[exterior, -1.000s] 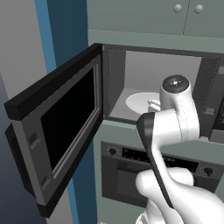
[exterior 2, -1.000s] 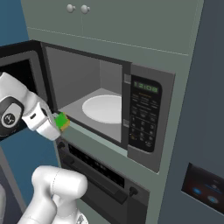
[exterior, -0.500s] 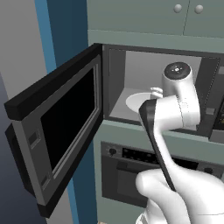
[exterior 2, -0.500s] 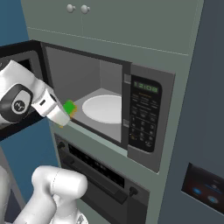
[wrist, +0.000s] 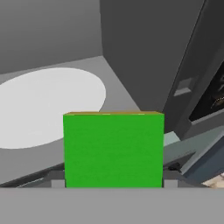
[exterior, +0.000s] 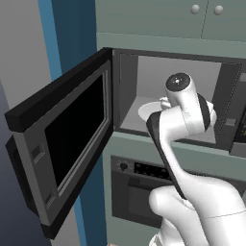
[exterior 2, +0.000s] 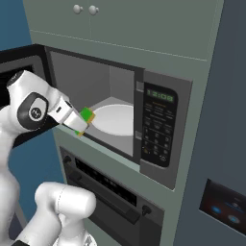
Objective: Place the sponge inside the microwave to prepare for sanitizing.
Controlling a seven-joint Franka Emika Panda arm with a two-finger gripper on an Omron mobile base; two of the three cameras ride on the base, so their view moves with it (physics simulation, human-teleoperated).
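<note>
My gripper (exterior 2: 82,122) is shut on the sponge (exterior 2: 86,116), a small bright-green block with an orange underside. It hangs at the front left of the microwave's (exterior 2: 158,127) open mouth, just over the sill. In the hand view the sponge (wrist: 113,148) sits between the jaws, with the white round plate (wrist: 43,105) on the light grey cavity floor beyond it. The plate (exterior 2: 115,119) lies right of the sponge in the right base view. From the left base view my own arm covers the hand, and the microwave door (exterior: 67,139) stands swung wide to the left.
Below the cavity is a black oven panel (exterior 2: 103,190) with a knob (exterior: 123,166) and a bar handle. The microwave's button panel (exterior 2: 158,129) stands on the right of the opening. Cabinet doors (exterior 2: 125,24) sit above. A dark tall unit (exterior 2: 230,144) is at far right.
My arm has risen and pushed forward, carrying the sponge from below the sill's left end up to the cavity's mouth, closer to the plate.
</note>
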